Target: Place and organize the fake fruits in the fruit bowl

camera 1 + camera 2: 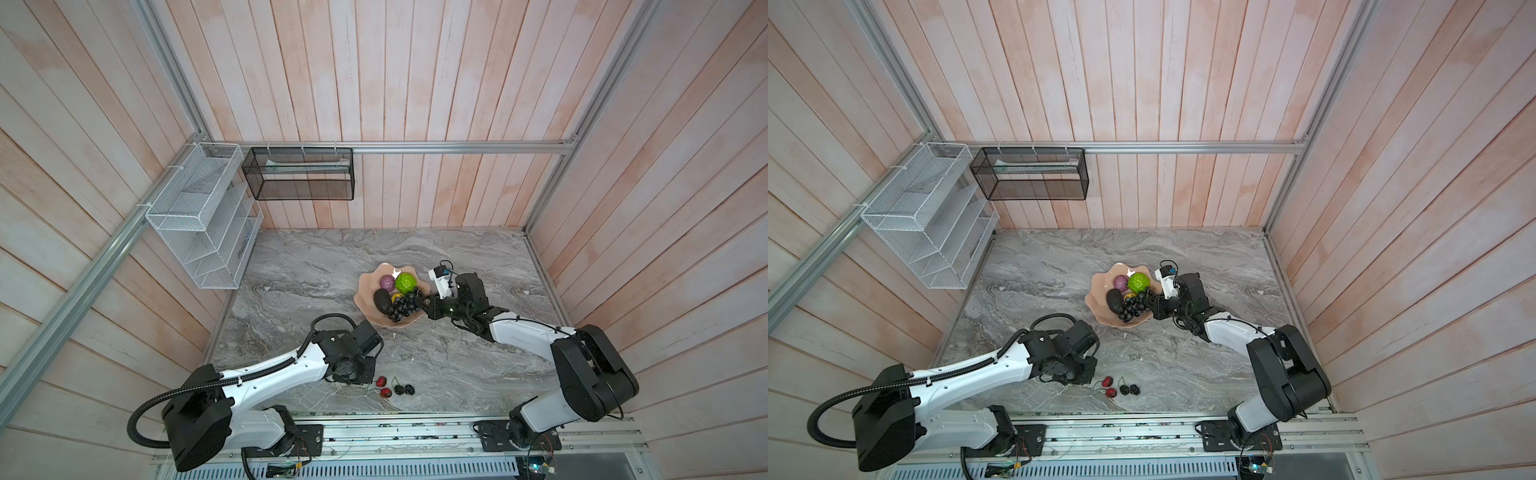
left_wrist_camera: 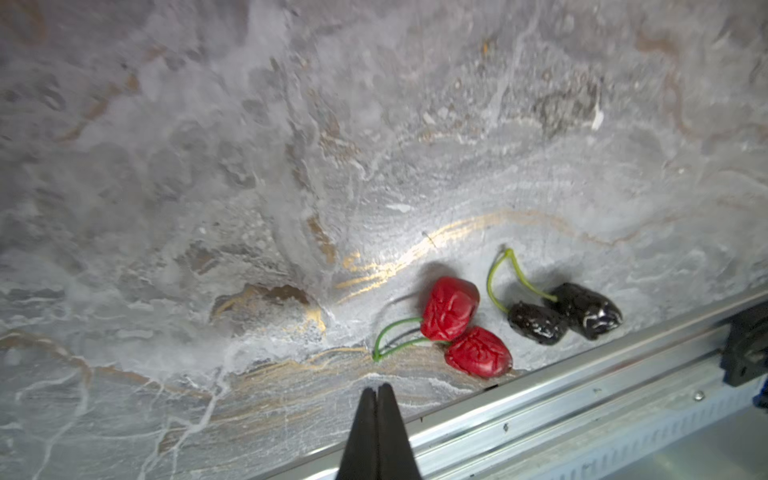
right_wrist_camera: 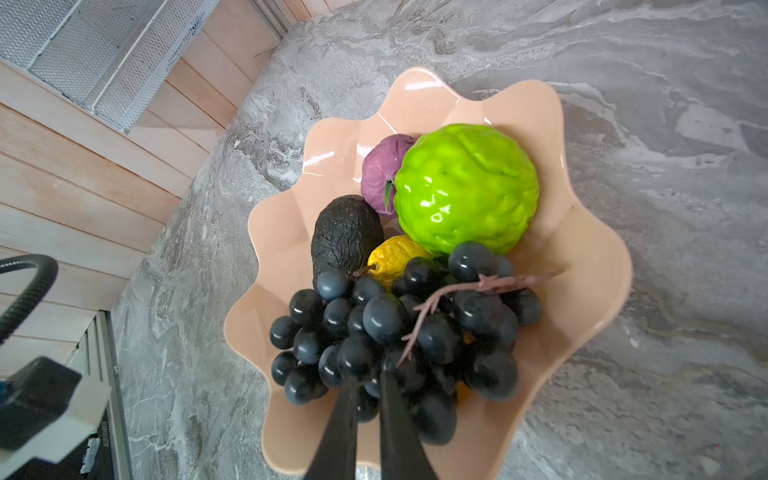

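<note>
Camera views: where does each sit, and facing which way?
Top view: high overhead, looking down on the table; both arms show.
Top view: beside it, same table, same arms.
Left wrist: on left arm, facing red cherries and black cherries at table edge; shut left claw shows.
Right wrist: on right arm, facing the bowl; right claw tips among grapes.
Shared: top views and right wrist show bowl and grapes.

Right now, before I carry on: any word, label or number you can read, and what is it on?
None can be read.
Printed characters on the dark surface beside the white bracket, right wrist view: too blurred to read.
Dark marks on that white bracket in a top view: too small to read.
On the bowl: no writing.
</note>
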